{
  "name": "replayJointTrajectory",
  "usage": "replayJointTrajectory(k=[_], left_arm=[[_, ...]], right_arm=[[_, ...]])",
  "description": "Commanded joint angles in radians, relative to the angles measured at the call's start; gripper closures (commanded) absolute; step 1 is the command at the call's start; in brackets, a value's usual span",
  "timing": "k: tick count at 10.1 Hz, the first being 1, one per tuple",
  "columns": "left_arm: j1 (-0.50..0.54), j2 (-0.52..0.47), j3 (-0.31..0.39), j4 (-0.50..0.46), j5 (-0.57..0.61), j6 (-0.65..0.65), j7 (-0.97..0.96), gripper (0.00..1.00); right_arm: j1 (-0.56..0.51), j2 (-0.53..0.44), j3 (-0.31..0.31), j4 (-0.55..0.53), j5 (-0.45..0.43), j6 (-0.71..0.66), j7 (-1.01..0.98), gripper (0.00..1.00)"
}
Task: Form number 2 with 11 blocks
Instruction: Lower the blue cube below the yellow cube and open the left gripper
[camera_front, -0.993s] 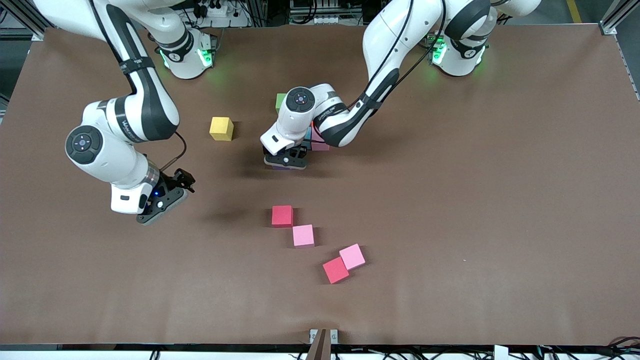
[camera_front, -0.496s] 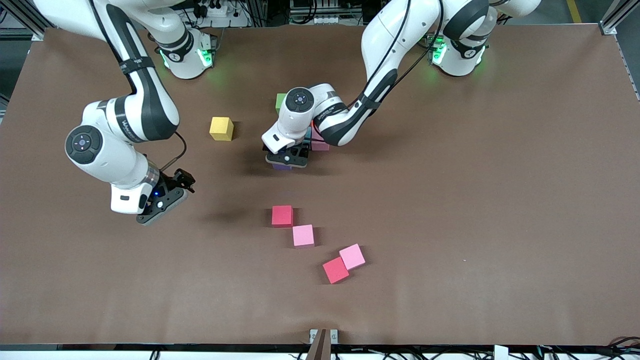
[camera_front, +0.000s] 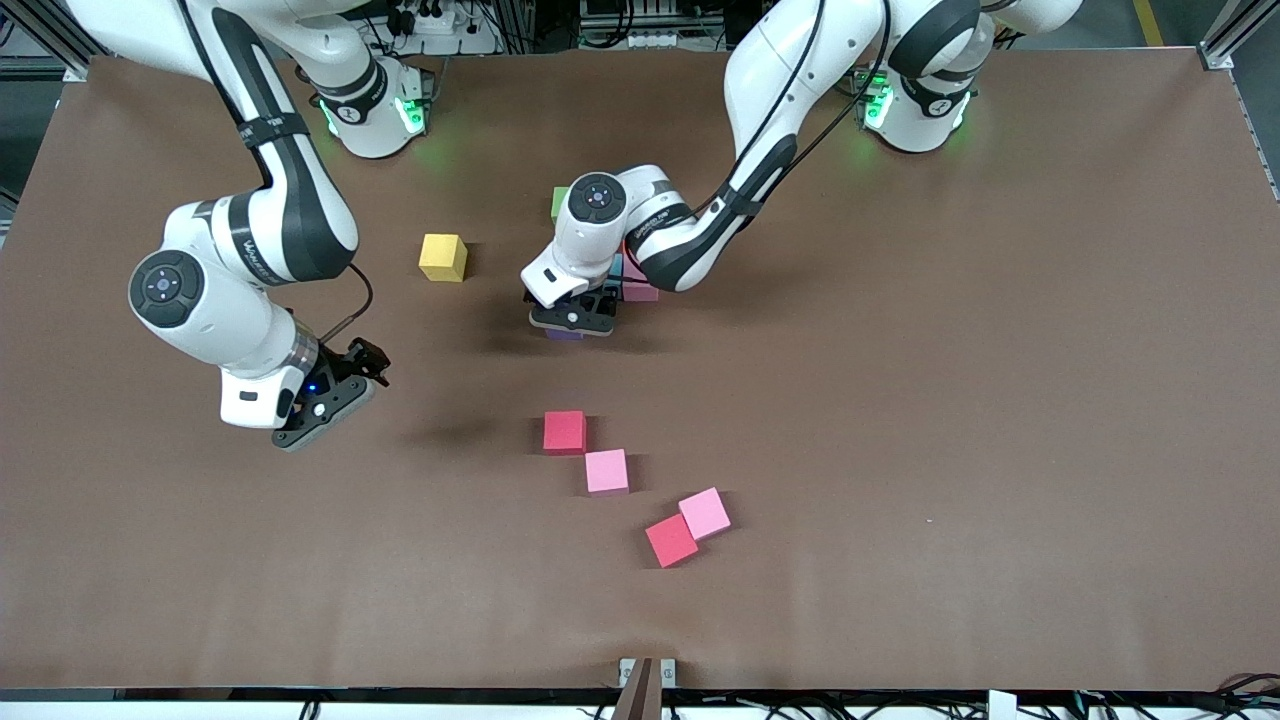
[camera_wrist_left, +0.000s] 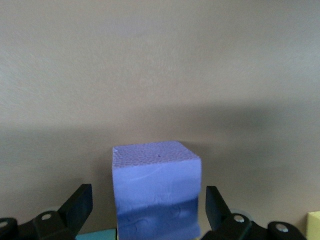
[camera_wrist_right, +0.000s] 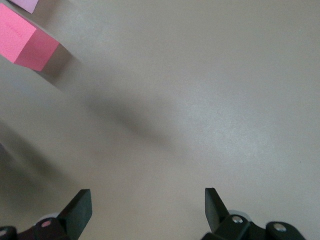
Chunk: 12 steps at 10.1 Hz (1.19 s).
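Left gripper (camera_wrist_left: 145, 210) fingers have released the purple block (camera_wrist_left: 156, 187), seemingly.

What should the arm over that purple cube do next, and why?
Probably lift straight up. The left gripper is open, its fingers standing clear on either side of the purple block, which sits on the table. The right gripper waits, open.
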Motion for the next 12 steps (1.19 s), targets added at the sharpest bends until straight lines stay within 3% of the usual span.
replayJointTrajectory(k=[1,6,12], left_arm=[[0.015,-0.093,0.004,-0.012,0.025,-0.109,-0.005,0.0],[0.155,-0.286,-0.008,-0.016,-0.039,-0.394,0.131,0.0],[0.389,-0.373,-0.01,-0.015,-0.06,-0.504,0.232,0.0]], right_arm=[[0.024,0.046,0.003,0.057,0.02,-0.008,0.075,0.0],[0.184,0.233,0.005,0.247,0.02,-0.004,0.407,0.0],[0.294,0.427,0.005,0.437,0.017,-0.007,0.719,0.0]])
